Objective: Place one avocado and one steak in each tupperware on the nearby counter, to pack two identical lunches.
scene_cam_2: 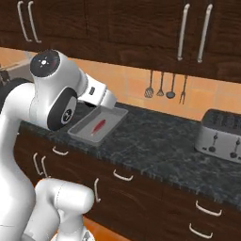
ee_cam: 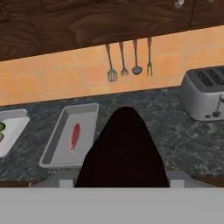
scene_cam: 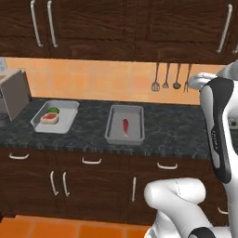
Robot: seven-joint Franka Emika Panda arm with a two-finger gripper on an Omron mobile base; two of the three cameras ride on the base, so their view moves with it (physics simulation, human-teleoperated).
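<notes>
here, left tupperware (scene_cam: 66,122) with avocado (scene_cam: 53,110) and steak (scene_cam: 49,118), right tupperware (scene_cam: 135,135) with steak (scene_cam: 125,127)

**Trays ahead of the claw**

Two tupperware trays are sitting side by side on the counter (scene_cam: 167,139), ahead of the claw. The left tray (scene_cam: 56,116) is holding a steak (scene_cam: 49,118) with an avocado (scene_cam: 53,110) behind it. The right tray (scene_cam: 125,124) is holding one steak (scene_cam: 125,127). A toaster (scene_cam_2: 220,135) is standing well right.
</notes>
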